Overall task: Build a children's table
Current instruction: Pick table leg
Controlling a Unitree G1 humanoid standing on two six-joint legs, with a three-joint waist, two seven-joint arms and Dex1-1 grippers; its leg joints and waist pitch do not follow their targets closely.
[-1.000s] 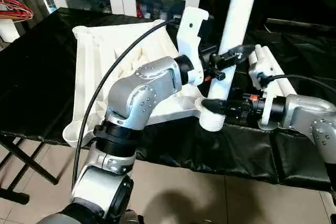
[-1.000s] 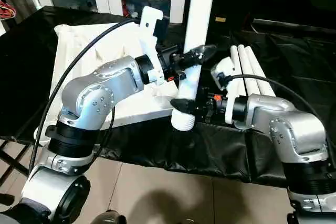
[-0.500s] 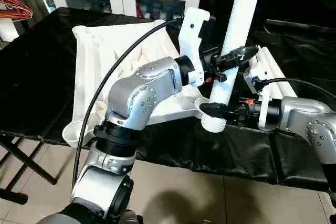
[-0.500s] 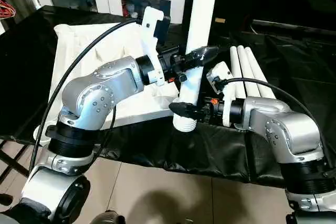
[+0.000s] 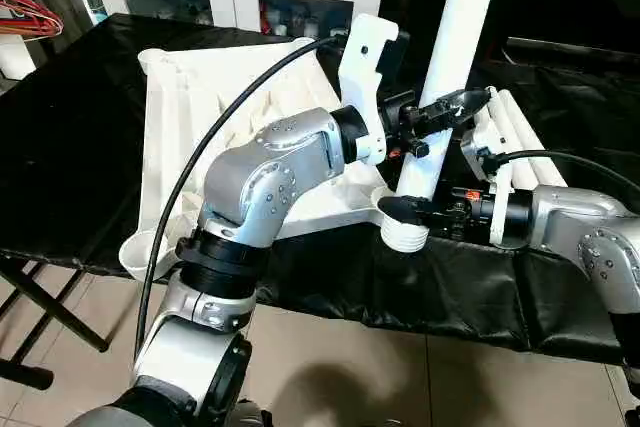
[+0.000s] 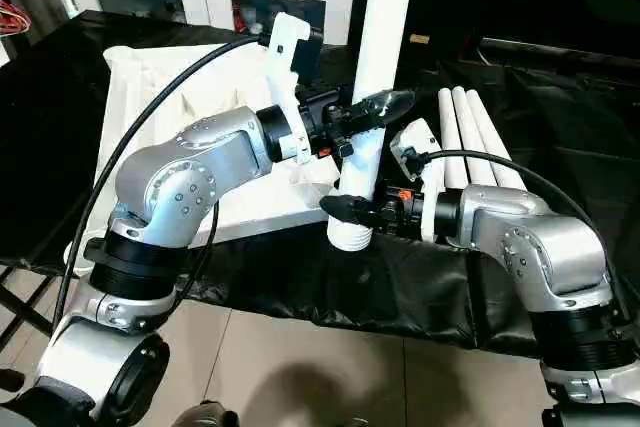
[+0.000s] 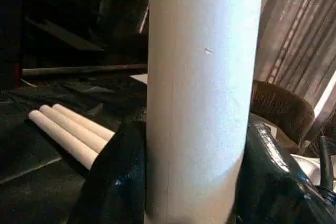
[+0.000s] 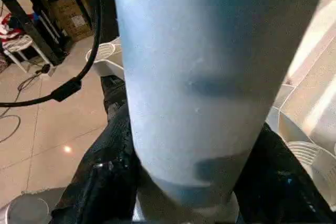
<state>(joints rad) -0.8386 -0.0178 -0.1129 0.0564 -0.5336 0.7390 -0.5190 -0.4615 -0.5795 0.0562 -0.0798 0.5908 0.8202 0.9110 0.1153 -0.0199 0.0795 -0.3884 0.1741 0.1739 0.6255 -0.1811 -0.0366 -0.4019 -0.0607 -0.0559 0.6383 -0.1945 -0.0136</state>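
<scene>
Table leg (image 5: 447,67) — smooth white tube, ribbed foot | left gripper (image 5: 428,123) clamps it | right gripper (image 5: 408,209) too

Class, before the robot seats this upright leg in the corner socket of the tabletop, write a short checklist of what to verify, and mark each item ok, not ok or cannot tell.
1. Left gripper grips the upright leg: ok, jaws closed on the tube.
2. Right gripper grips the same leg near its ribbed end: ok.
3. Leg stands roughly vertical: ok, slight lean.
4. Ribbed end lined up over the corner socket of the tabletop: cannot tell; it hangs beside the socket, at the table's edge.
5. Three spare legs lie out of the way: ok.
</scene>
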